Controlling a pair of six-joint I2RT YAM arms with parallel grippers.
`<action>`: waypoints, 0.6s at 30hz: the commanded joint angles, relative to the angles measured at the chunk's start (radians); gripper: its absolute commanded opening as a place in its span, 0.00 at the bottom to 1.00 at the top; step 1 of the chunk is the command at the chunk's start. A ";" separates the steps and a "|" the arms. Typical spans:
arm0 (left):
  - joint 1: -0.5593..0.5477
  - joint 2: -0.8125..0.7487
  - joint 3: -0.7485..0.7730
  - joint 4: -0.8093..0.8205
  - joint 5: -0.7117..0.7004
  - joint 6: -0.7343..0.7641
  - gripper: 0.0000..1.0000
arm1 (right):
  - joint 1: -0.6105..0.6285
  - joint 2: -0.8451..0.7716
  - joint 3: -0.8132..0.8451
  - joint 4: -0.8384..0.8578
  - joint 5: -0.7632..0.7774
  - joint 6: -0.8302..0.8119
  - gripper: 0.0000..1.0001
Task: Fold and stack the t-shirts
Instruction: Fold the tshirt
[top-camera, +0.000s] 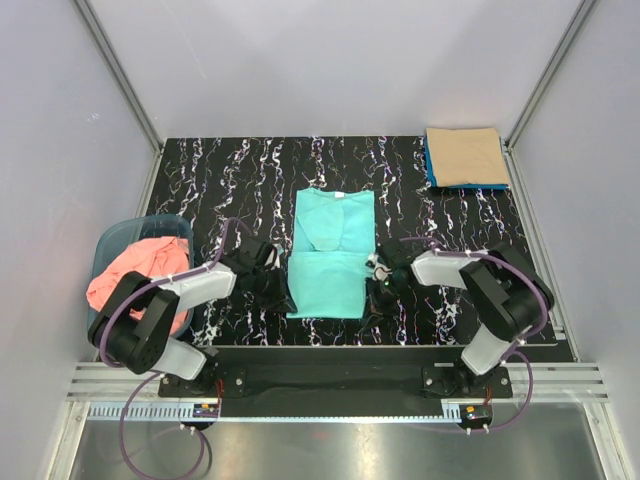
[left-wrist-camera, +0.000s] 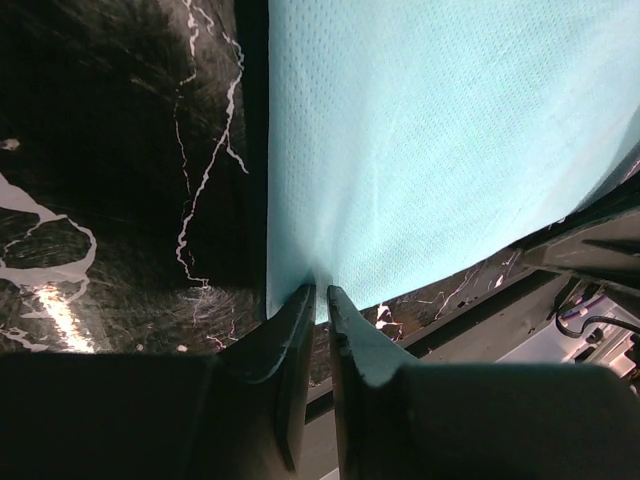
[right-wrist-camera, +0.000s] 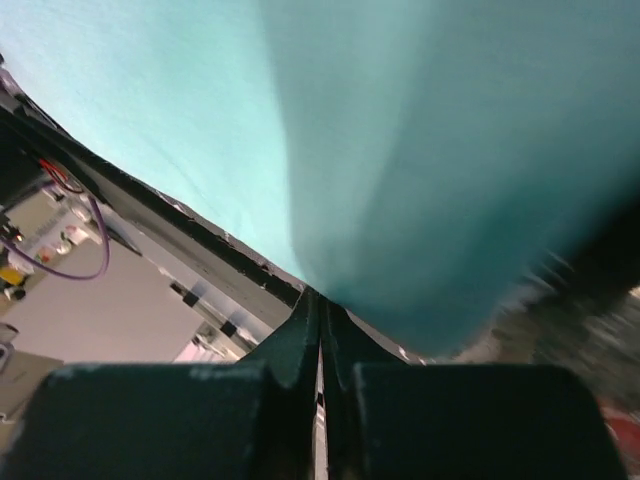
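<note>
Centre of table (top-camera: 200, 180): green shirt (top-camera: 330, 255), sleeves folded in, clamped at its 8 o'clock edge by left gripper (left-wrist-camera: 320, 295) and at its 4 o'clock edge by right gripper (right-wrist-camera: 320, 300), both closed tight on the cloth. At 9 o'clock, beside left arm (top-camera: 190, 285): basket (top-camera: 108, 240) holding crumpled pink shirt (top-camera: 135, 275). At 2 o'clock, well apart: folded tan shirt (top-camera: 465, 155) stacked on blue shirt (top-camera: 430, 170).

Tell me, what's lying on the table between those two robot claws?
The turquoise-green t-shirt lies between them. The left gripper and right gripper each pinch a near corner of it. The top view shows this best.
</note>
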 joint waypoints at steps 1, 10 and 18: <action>-0.005 0.050 -0.069 -0.068 -0.145 0.064 0.19 | -0.064 -0.098 -0.045 -0.028 0.055 0.016 0.03; -0.027 -0.087 -0.060 -0.154 -0.096 0.043 0.19 | -0.142 -0.272 -0.058 -0.120 0.123 0.058 0.12; -0.028 -0.298 0.127 -0.333 -0.125 0.035 0.39 | -0.162 -0.203 0.149 -0.166 0.161 0.038 0.25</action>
